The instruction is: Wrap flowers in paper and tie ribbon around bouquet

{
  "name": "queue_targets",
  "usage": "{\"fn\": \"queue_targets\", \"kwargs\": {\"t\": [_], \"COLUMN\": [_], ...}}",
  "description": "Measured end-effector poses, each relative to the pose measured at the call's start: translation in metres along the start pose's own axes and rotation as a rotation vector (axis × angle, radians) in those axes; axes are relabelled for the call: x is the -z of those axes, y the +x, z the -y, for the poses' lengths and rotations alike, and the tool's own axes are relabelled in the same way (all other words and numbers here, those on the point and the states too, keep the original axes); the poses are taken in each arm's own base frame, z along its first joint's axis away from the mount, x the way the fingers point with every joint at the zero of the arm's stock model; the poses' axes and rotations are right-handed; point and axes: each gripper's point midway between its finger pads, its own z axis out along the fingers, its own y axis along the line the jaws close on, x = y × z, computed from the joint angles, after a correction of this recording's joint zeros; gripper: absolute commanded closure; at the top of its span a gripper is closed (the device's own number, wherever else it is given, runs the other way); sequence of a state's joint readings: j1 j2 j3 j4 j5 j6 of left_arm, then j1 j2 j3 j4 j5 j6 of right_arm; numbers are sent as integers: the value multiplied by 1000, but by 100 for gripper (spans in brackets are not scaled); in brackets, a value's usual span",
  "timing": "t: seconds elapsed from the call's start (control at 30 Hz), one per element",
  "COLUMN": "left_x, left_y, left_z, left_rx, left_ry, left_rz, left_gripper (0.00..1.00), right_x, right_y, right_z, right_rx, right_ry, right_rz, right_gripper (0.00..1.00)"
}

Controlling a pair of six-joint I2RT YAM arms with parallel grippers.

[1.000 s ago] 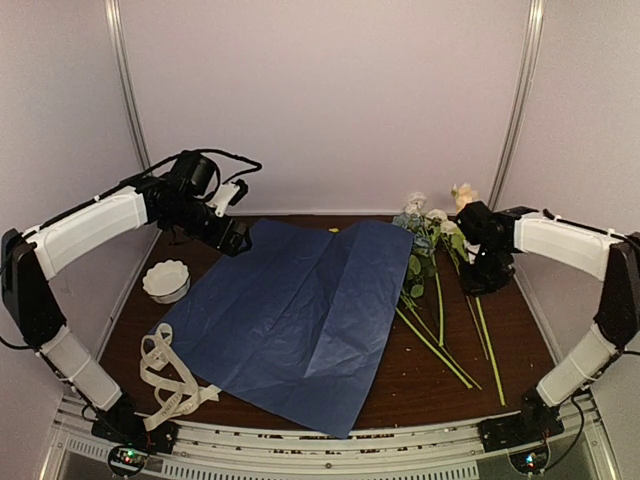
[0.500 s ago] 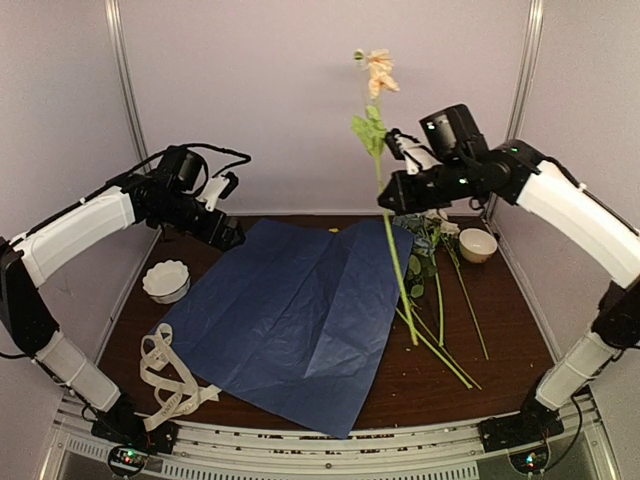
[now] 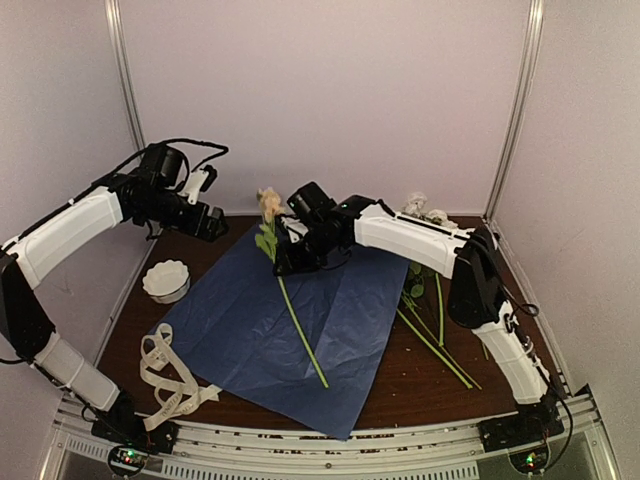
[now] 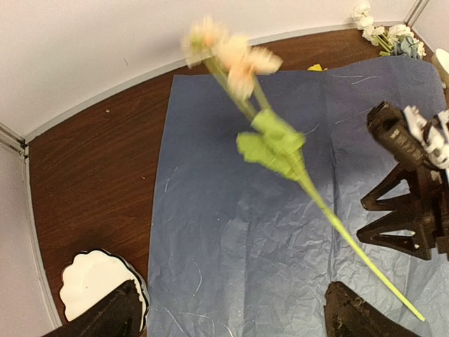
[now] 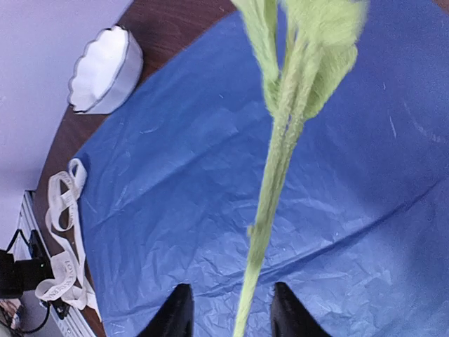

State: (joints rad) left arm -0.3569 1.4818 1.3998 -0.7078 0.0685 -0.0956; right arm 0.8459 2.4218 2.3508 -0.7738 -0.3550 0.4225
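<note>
Top view: peach flower slants across the dark-blue paper, its bloom beside the right gripper. Other flowers lie right of the sheet.
Left wrist view: left gripper jaws spread wide, holding nothing, above the paper.
Right wrist view: right gripper jaws parted, with the stem between them but not pinched.

You will note: paper plain navy blue; flower peach bloom, green leaves and stem; ribbon cream; bowl white; table dark brown.
</note>
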Motion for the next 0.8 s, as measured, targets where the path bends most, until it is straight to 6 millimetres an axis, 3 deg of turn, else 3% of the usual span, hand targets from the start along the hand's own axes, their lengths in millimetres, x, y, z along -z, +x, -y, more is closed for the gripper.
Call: {"fn": "queue_targets", "kwargs": {"t": [0.07, 0.13, 0.23, 0.3, 0.37, 0.43, 0.5, 0.6, 0.67, 0.8], "left_x": [0, -2, -7, -10, -12, -13, -13, -13, -15, -22], "left_y": [0, 1, 3, 5, 6, 6, 7, 7, 8, 12], "left_z": [-1, -1, 0, 1, 2, 3, 3, 3, 3, 3], "left_rx": [2, 4, 7, 8, 8, 9, 10, 10, 10, 12], "left_ry": [1, 4, 16, 21, 27, 32, 35, 36, 37, 39], "left_rz": [0, -4, -15, -24, -29, -31, -32, -33, -38, -56], "left_gripper": [7, 7, 7, 7, 7, 7, 7, 7, 7, 7], "right_x": [-14, -13, 13, 52, 107, 162, 210, 238, 233, 214], "right_y": [15, 22, 15, 12, 11, 14, 24, 66, 112, 187], "right_z": [15, 26, 35, 44, 63, 97, 149, 230, 274, 313], "right_rx": [13, 38, 83, 92, 72, 17, -76, -224, -302, -382], "right_ry": [50, 97, 168, 224, 294, 381, 491, 648, 727, 776], "right_rz": [-47, -76, -58, -35, 6, 51, 81, 12, -122, -372], "right_gripper": [48, 47, 48, 48, 45, 37, 29, 25, 25, 30]}}
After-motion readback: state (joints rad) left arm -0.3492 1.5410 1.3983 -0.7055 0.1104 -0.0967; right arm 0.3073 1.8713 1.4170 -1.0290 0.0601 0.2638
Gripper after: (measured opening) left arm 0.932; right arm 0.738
